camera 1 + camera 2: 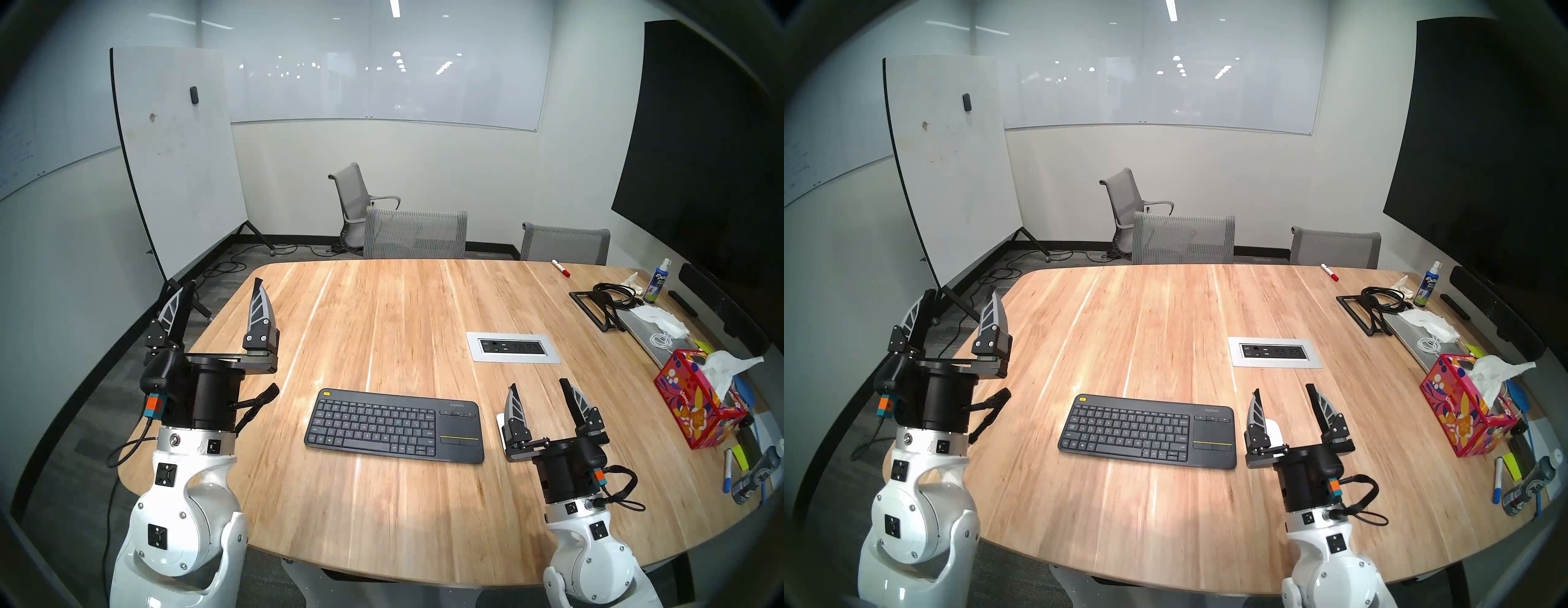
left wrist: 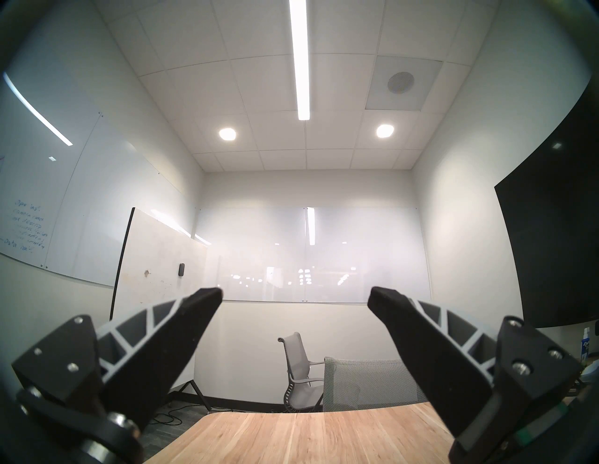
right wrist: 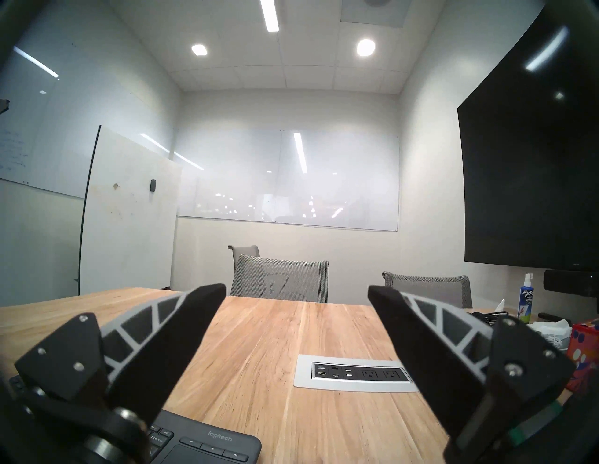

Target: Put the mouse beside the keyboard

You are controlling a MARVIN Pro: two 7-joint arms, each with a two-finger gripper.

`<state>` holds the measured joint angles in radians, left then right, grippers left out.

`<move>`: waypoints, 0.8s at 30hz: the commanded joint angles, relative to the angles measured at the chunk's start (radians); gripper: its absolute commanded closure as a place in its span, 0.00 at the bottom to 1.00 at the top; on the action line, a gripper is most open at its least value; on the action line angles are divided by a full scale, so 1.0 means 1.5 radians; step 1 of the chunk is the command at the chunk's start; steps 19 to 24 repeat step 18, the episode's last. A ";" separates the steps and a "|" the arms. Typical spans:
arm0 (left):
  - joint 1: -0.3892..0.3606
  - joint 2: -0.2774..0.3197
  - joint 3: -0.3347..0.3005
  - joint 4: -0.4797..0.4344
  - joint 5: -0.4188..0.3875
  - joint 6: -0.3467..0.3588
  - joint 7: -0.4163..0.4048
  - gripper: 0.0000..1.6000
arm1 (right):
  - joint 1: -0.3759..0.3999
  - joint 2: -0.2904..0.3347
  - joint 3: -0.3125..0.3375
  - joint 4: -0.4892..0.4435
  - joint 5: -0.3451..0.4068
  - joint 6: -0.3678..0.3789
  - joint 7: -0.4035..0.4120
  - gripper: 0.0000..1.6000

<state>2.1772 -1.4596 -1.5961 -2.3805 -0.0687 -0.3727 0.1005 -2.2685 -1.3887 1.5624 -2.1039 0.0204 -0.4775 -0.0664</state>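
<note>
Item one, the keyboard (image 1: 394, 426): you find it flat on the wooden counter (image 1: 382, 322), near the front edge at about 6 o'clock from the counter's middle, touchpad end toward your right arm.

Item two, the mouse (image 1: 1274, 431): white, glossy, lying on the counter just beside the keyboard's touchpad end, at 3 o'clock from it — not touching it as far as the head views show. Your right arm's near finger hides most of it; in the left head view only a white sliver shows.

Item three, right gripper (image 1: 541, 392): fingers spread wide and empty, raised above the counter with the mouse below and behind its near finger. Its wrist view shows the keyboard's corner at the lower left and wood with the power outlet panel between the fingers.

Item four, left gripper (image 1: 222, 293): fingers likewise parted, holding nothing, up over the counter's left edge at 9 o'clock, well apart from the keyboard.

Sundries — a power outlet panel (image 1: 512, 347) at 1 o'clock from the keyboard, a patterned tissue box (image 1: 695, 403) at 3 o'clock near the right edge.
</note>
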 commanded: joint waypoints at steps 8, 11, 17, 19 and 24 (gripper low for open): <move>0.000 0.000 0.000 -0.012 -0.002 -0.001 0.000 0.00 | 0.000 -0.002 0.002 -0.017 0.005 -0.008 0.002 0.00; 0.000 0.000 0.000 -0.012 -0.002 -0.001 0.000 0.00 | 0.000 -0.002 0.002 -0.017 0.005 -0.008 0.002 0.00; 0.000 0.000 0.000 -0.012 -0.002 -0.001 0.000 0.00 | 0.000 -0.003 0.002 -0.017 0.005 -0.008 0.003 0.00; 0.000 0.000 0.000 -0.012 -0.002 -0.001 0.000 0.00 | 0.000 -0.003 0.002 -0.017 0.005 -0.008 0.003 0.00; 0.000 0.000 0.000 -0.012 -0.002 -0.001 0.000 0.00 | 0.000 -0.003 0.002 -0.017 0.005 -0.008 0.003 0.00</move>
